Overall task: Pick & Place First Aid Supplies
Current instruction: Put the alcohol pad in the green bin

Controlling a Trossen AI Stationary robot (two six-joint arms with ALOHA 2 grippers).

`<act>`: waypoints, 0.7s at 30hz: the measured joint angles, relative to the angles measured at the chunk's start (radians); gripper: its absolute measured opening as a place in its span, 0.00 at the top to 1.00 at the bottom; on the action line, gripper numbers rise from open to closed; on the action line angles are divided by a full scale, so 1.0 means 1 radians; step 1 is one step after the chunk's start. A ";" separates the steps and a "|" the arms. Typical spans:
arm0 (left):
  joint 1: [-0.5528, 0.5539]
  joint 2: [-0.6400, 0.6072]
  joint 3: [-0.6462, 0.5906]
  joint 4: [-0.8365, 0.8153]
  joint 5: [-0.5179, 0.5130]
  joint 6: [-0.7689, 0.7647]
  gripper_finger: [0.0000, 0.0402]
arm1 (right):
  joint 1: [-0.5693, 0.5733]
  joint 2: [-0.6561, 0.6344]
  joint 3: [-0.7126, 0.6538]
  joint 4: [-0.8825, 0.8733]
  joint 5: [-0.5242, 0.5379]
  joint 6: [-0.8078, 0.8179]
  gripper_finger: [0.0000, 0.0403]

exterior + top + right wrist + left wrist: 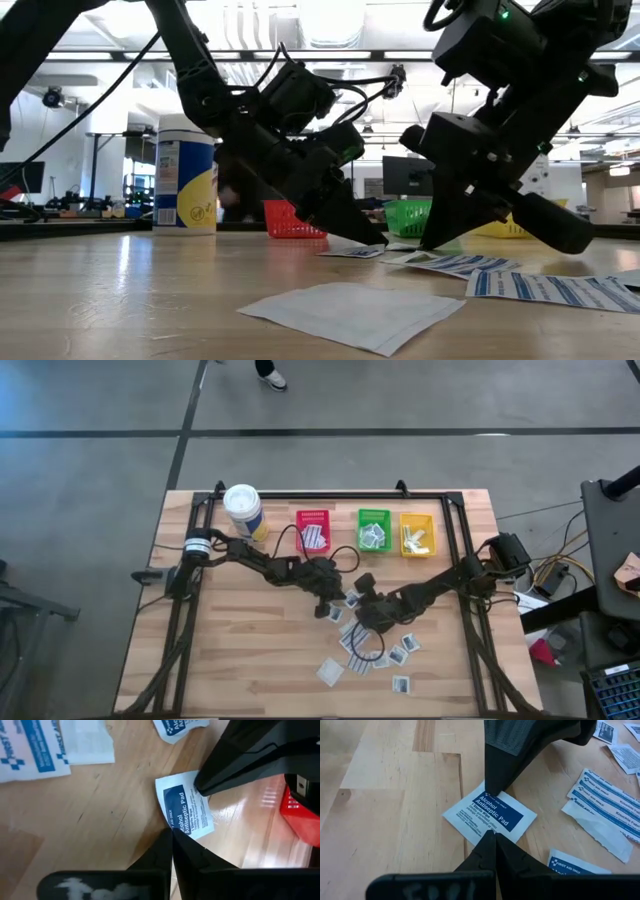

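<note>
nearest the low camera, one plain white packet lies flat on the wooden table, with a blue-striped packet to its right.

bins at the table's far edge, in a row: red bin holds white packets with dark print; green bin holds a few white packets; yellow bin holds a few small white pieces. white canister with yellow label stands upright beside the red bin.

both grippers meet at mid-table over one square alcohol antiseptic pad packet, white with a dark-blue panel. left gripper has its fingers closed together, tip pressed down at one edge of the packet. right gripper is likewise closed, tip at the opposite edge of the same packet. the packet lies flat on the wood between the two tips; neither one visibly pinches it, and whether either tip actually touches paper is hard to tell.

around it: loose scatter of first aid supplies on the near side of the grippers, some overlapping. striped bandage packets lie just beside the antiseptic pad, not touching it. another blue-print packet lies near the left gripper's fingers. the two arms meet close together at the packet.
</note>
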 joint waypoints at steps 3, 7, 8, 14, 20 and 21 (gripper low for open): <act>0.002 -0.030 0.000 0.000 0.001 0.000 1.00 | 0.000 -0.008 -0.001 -0.002 -0.002 0.034 0.98; 0.005 -0.065 -0.004 -0.021 0.002 0.017 1.00 | -0.001 -0.029 -0.002 -0.004 -0.015 0.084 0.98; 0.006 -0.074 -0.005 -0.029 0.001 0.024 1.00 | -0.001 -0.036 -0.003 -0.008 -0.017 0.096 0.98; 0.005 -0.117 -0.004 -0.017 -0.003 0.072 1.00 | -0.001 -0.074 -0.005 -0.035 -0.019 0.147 0.98; 0.002 -0.143 -0.028 -0.021 -0.009 0.104 1.00 | -0.001 -0.118 -0.004 -0.112 -0.007 0.209 0.98; 0.003 -0.154 -0.037 -0.011 -0.020 0.109 1.00 | -0.001 -0.130 -0.004 -0.130 0.000 0.224 0.98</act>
